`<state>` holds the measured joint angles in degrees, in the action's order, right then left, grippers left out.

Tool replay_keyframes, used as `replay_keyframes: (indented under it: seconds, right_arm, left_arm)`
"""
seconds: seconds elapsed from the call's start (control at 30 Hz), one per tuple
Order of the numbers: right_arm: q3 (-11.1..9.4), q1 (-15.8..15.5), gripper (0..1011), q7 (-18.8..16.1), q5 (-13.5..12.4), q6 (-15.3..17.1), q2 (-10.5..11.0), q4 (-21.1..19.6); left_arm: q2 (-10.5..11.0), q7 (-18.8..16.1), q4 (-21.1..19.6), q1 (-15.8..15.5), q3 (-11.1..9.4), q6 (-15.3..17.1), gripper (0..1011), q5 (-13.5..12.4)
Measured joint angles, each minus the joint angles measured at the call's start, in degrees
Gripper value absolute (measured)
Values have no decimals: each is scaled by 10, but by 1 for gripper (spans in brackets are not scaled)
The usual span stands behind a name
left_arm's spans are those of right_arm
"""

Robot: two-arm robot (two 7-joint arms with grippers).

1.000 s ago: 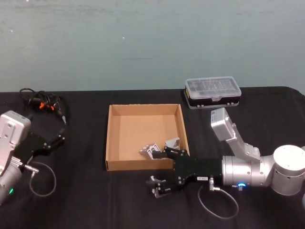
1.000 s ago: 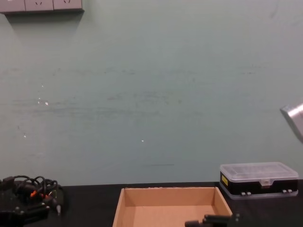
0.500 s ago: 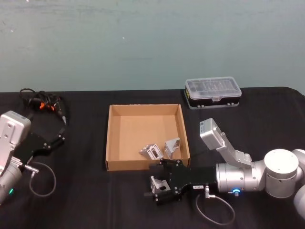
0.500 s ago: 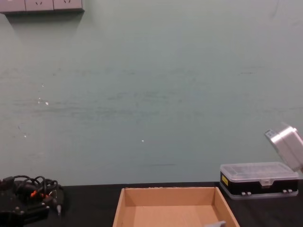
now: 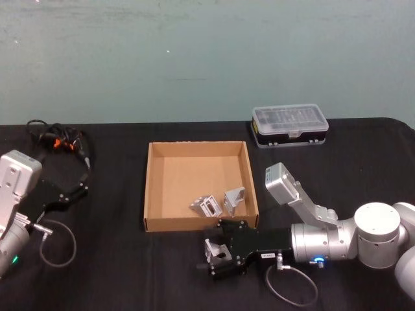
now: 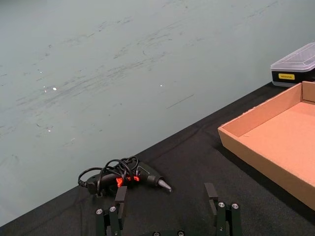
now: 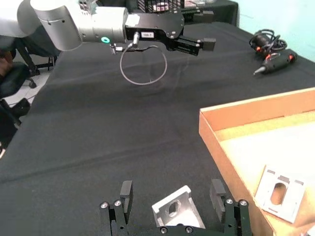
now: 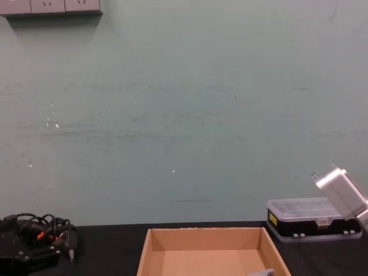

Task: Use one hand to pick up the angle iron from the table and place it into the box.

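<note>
A grey metal angle iron [image 5: 213, 249] [image 7: 173, 208] lies on the black table [image 5: 130, 259] just in front of the box's near wall. My right gripper [image 5: 214, 253] [image 7: 171, 191] is low over it, open, with one finger on each side and a gap showing to both. The brown cardboard box [image 5: 198, 157] [image 7: 244, 112] [image 8: 206, 237] holds two more angle irons [image 5: 207, 206] [image 5: 235, 199]. My left gripper [image 5: 76, 189] [image 6: 166, 194] rests open at the table's left, holding nothing.
A black case with a clear lid [image 5: 290, 125] [image 8: 313, 218] stands behind the box to the right. A black device with looped cables and orange bits [image 5: 58, 141] [image 6: 125, 174] lies at the back left. The left arm [image 7: 118, 28] shows far across the table.
My right gripper has come down around the angle iron lying in front of the box. The left arm has stayed still.
</note>
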<state>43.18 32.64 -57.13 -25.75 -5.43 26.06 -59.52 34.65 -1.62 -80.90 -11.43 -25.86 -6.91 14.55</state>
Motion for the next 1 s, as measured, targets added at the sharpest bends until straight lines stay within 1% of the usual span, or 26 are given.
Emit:
replay_keyframes:
  seconds: [0.43, 0.9, 1.0]
  right_arm:
    - [3, 6, 1002, 1, 6, 9, -7, 16]
    - [3, 6, 1002, 2, 6, 9, -7, 15]
    - [3, 6, 979, 2, 6, 9, -7, 15]
  left_arm:
    - [0, 0, 0, 0, 0, 0, 1000, 0]
    - [0, 0, 0, 0, 0, 0, 1000, 0]
    - [0, 0, 0, 0, 0, 0, 1000, 0]
